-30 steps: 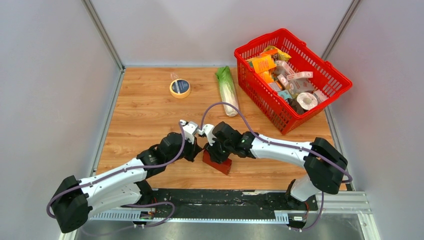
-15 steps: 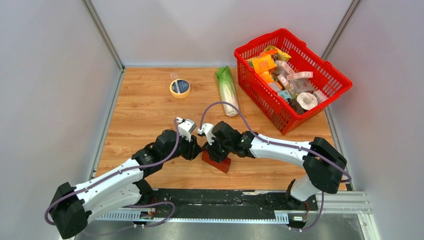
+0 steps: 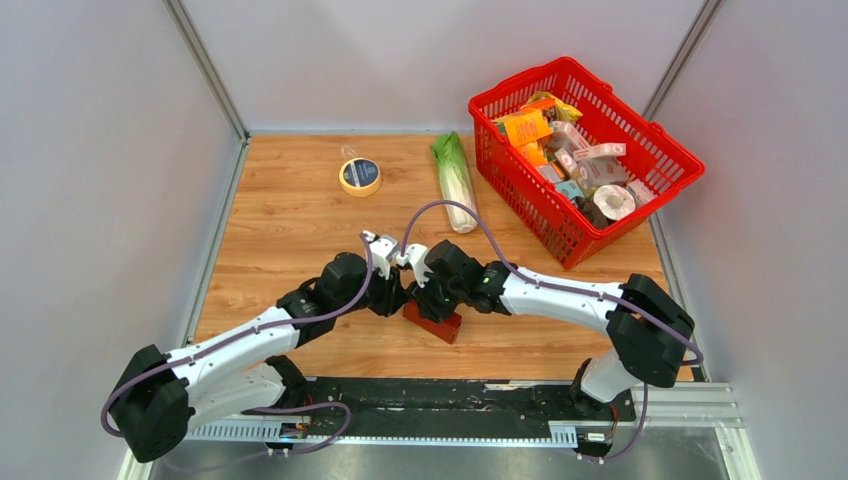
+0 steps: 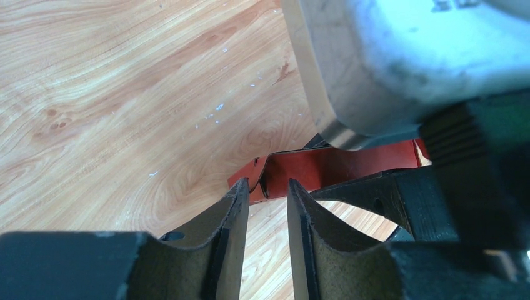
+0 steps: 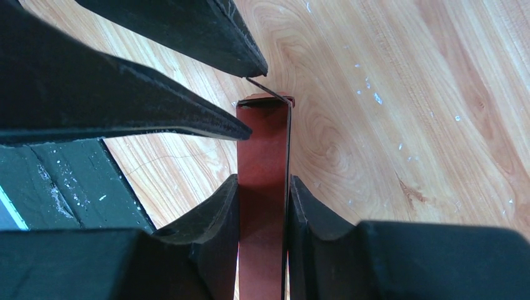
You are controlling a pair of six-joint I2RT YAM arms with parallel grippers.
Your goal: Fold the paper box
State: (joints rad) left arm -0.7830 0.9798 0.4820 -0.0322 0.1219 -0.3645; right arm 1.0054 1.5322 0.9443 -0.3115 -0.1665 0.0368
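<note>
My right tool [image 5: 264, 182] is clamped across the broad faces of the paper box [image 5: 262, 144], low over the tabletop's [image 3: 290, 220] near middle, its long axis slanting from far-left to near-right. My left tool [image 4: 267, 186] is narrowly parted and empty at the loose end flap. The thin card looks light and easily creased, so I'd pinch flaps close to their folds.

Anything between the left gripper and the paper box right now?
Nothing visible. The left gripper is open with its tips right at the end flap of the paper box, no object between. The right gripper clamps the box's body, clear of that gap.
</note>
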